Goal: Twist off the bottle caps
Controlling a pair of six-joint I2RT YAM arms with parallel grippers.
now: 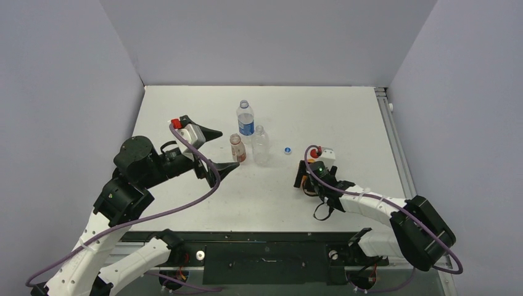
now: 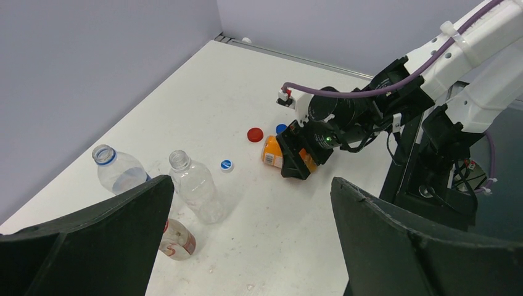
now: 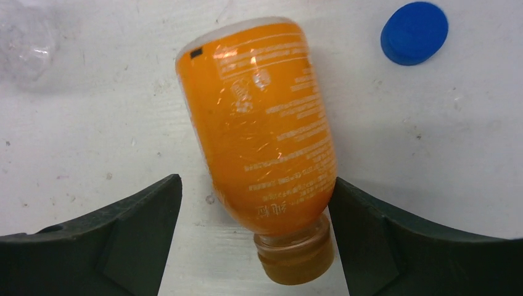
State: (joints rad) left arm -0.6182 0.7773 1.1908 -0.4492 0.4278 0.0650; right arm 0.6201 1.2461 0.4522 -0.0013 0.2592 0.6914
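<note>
The squat orange bottle (image 3: 265,123) lies on its side on the table, its orange cap (image 3: 296,259) screwed on. My right gripper (image 3: 254,182) stands open astride it; the right finger is at the bottle's shoulder, the left finger apart. Seen from above, this right gripper (image 1: 311,182) covers the bottle. Loose on the table lie a blue cap (image 3: 414,32), a red cap (image 2: 255,134) and a white cap (image 1: 288,149). The blue-label bottle (image 1: 245,120), clear bottle (image 1: 261,145) and short reddish-label bottle (image 1: 237,148) stand uncapped. My left gripper (image 1: 221,150) hangs open and holds nothing, just left of them.
Grey walls close in the table (image 1: 185,111) at the back and on both sides. A metal rail (image 1: 395,135) runs along its right edge. The purple cable (image 1: 203,191) of the left arm loops over the near left of the table.
</note>
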